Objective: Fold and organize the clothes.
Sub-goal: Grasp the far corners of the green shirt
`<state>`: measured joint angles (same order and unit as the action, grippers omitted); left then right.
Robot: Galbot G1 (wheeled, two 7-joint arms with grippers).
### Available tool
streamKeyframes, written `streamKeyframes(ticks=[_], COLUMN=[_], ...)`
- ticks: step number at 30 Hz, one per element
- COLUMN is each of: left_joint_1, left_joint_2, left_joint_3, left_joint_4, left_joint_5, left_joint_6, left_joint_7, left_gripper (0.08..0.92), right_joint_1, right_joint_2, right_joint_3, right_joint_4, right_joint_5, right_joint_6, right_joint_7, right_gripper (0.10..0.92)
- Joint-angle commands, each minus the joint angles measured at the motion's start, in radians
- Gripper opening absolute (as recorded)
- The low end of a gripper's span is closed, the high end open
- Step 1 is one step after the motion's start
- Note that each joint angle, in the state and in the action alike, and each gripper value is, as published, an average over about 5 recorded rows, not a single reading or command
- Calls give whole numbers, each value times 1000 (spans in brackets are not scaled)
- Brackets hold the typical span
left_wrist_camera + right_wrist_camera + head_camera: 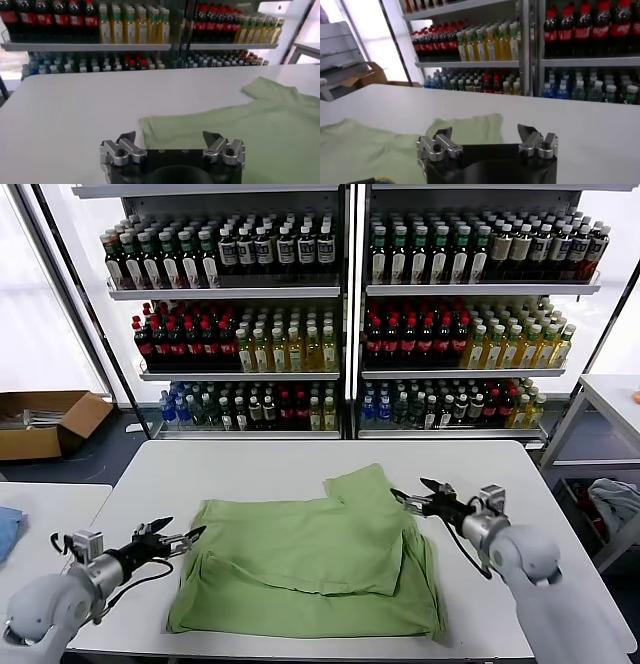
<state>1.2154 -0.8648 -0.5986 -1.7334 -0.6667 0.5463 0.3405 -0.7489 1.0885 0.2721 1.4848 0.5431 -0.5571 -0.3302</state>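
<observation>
— Can you read any writing, brand or number from where you sit?

— No. The bottles [420,334] on the shelves [455,288] carry red, white and dark labels, but you won't make out a word. The shirt [310,569] shows you no lettering either.

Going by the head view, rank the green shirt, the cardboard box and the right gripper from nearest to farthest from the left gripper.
From the left gripper:
1. Green polo shirt, just beside its open fingertips, mid-table.
2. Cardboard box, on the floor beyond the table's far-left corner.
3. Right gripper, open, across the shirt at its opposite edge.
</observation>
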Motion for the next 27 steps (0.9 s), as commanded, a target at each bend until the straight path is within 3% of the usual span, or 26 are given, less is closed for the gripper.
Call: streamKeyframes(ticks=[1, 13, 21, 27], left_joint_1=[-337, -423, -375, -321], left_joint_2=[30, -35, -45, -43], left_joint_3=[253, 325, 330, 310], left_joint_4=[295, 428, 402, 353], left_joint_5=[-32, -11, 12, 50], left_joint_6=[-16, -39, -22, -18], left_joint_7=[5, -1, 5, 13], left_gripper=[823, 823, 814, 680], right_joint_1=[232, 204, 177, 154], right_joint_2=[81, 103, 99, 93], right_joint_3=[-131, -159, -170, -169], right_joint_4=[-272, -300, -300, -271], right_joint_5=[-75, -96, -102, -95], right_joint_6=[-18, -12, -10, -4], right_joint_7=[-19, -19, -15, -15], right_gripper=[823, 817, 620, 464])
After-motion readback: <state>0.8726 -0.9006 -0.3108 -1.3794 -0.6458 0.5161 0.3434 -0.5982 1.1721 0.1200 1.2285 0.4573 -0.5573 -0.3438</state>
